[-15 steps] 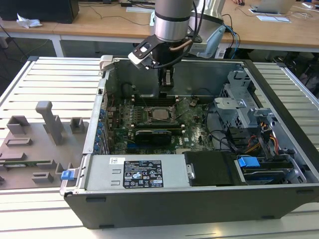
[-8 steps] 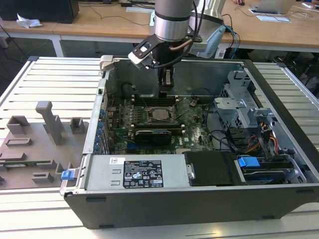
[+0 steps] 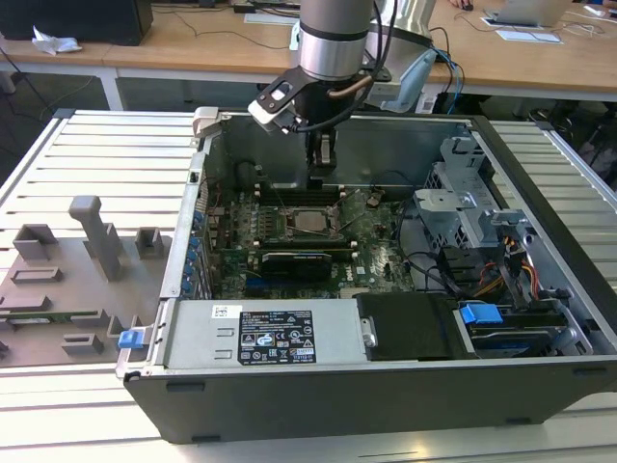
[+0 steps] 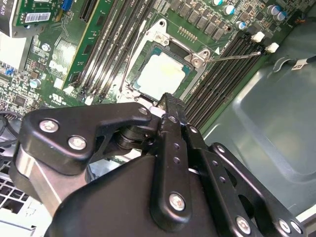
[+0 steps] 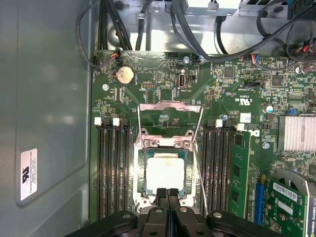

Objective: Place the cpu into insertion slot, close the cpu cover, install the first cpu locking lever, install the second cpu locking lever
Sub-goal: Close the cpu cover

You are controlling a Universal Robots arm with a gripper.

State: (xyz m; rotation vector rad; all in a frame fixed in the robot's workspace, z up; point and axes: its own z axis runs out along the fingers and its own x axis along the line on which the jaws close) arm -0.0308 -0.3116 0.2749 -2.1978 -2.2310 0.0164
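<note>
- The open computer case (image 3: 386, 395) sits on a slatted bench (image 3: 96, 154), and we see its motherboard (image 3: 371, 256) lying flat on the case floor.
- The cpu (image 5: 165, 173) rests silver side up in the insertion slot (image 5: 139, 173), mid-board between two banks of memory slots (image 5: 113, 168).
- The gripper (image 5: 167, 192) hangs over the slot, its fingers (image 5: 160, 197) pressed together with nothing between them. The tips line up with the middle of the slot, so the chip lies straight below them. We cannot tell whether they touch anything.
- The cpu cover (image 5: 165, 143) hinges on the slot edge toward the drive cage. Its frame seems to us raised off the chip, so we judge it not yet closed.
</note>
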